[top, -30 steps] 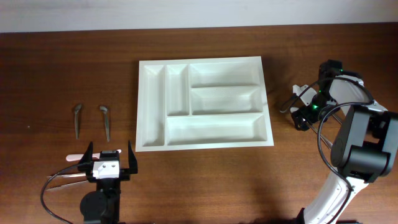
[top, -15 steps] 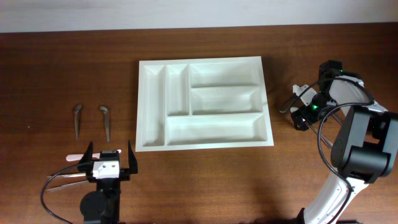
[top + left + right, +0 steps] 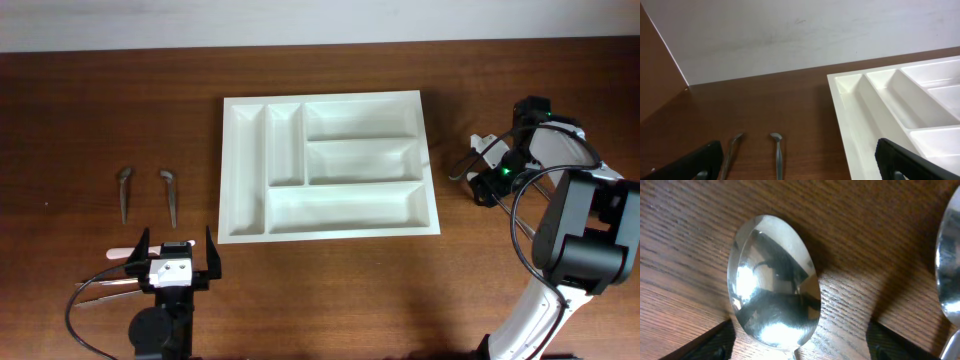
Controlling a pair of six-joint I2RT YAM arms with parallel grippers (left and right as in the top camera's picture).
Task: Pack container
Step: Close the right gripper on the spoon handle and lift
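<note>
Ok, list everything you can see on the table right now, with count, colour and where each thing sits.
cutlery tray: one, white, middle of the table, all five compartments empty.
small utensils: two, grey metal, side by side left of the tray.
spoon: one, shiny silver, on the wood below the right hand.
second shiny piece: one, silver, right of the spoon, kind unclear.
pink strip: one, pale pink, beside the left hand, partly hidden.
table: one, dark brown wood.
left hand: black and white, near left, open, empty.
right hand: black, right of the tray, open.
</note>
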